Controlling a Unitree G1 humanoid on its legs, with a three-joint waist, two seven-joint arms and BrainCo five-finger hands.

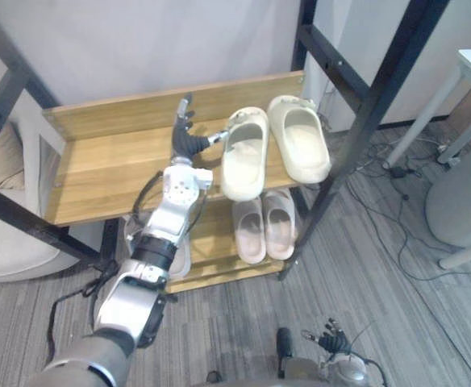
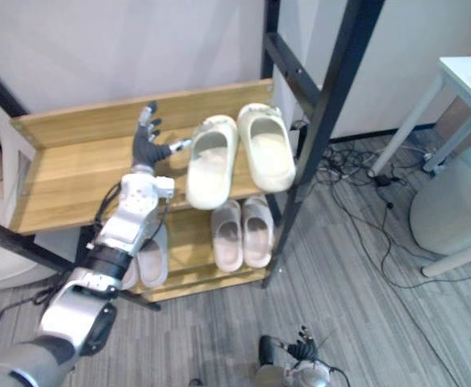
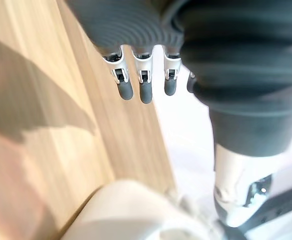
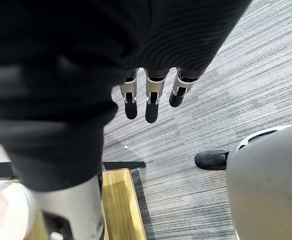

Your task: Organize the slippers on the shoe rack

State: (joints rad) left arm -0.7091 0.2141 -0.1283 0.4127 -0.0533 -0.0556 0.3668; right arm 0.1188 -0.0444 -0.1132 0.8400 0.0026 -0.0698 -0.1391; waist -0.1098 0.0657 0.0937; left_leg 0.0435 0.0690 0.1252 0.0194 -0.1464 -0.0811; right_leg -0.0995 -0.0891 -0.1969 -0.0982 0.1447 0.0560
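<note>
Hovering wide beside cream slipper (image 1: 243, 157), left hand (image 1: 185, 143); right wrist view shows right hand (image 4: 151, 102) relaxed.

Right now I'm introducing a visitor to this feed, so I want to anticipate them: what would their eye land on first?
The left robot hand stands out, fingers straight, hovering over the wooden top shelf right beside a cream slipper. Its mate lies alongside, and a pinkish pair sits on the shelf below.
</note>
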